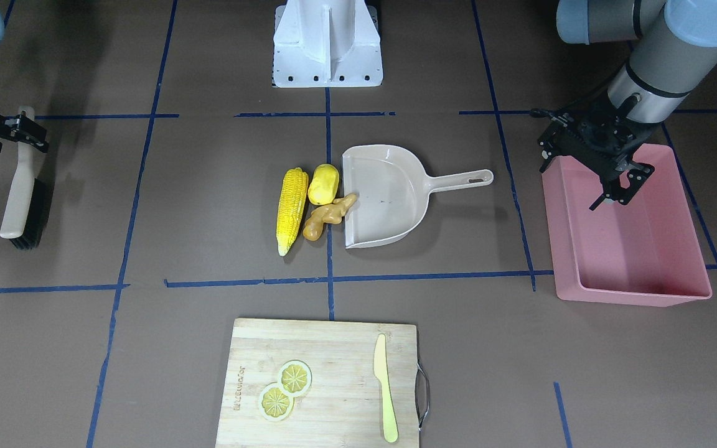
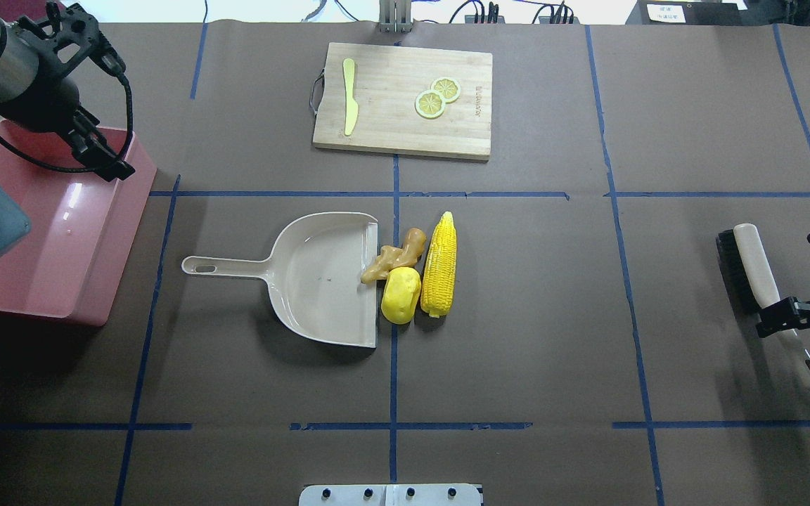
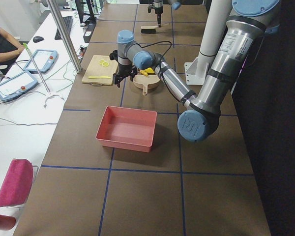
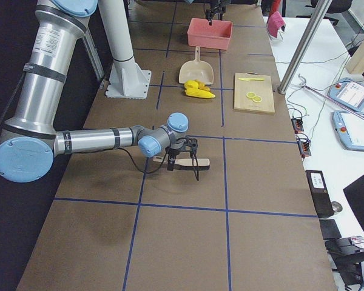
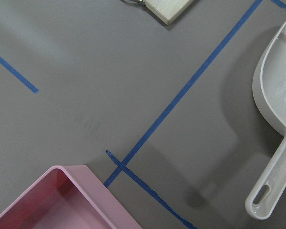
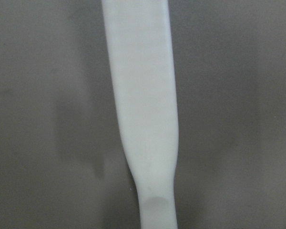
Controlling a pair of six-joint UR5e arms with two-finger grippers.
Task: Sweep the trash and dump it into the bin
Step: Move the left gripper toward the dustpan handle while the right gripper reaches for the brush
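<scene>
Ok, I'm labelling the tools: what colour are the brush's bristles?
Black bristles on a beige handle; the front-facing view shows them best.

Even bright overhead light, soft shadows, glare in bin (image 2: pixel 60 232).

Grey arms (image 1: pixel 663 59), pale-blue caps (image 1: pixel 707 15), black jaws

Overhead view. Centre: dustpan (image 2: pixel 313 274). At its right lip: ginger root (image 2: pixel 394 256), rounded lump (image 2: pixel 401 295). Right of both: corn cob (image 2: pixel 440 263). Far left: bin (image 2: pixel 60 239). Top centre: cutting board (image 2: pixel 391 105). Far right: brush (image 2: pixel 756 274).
</scene>
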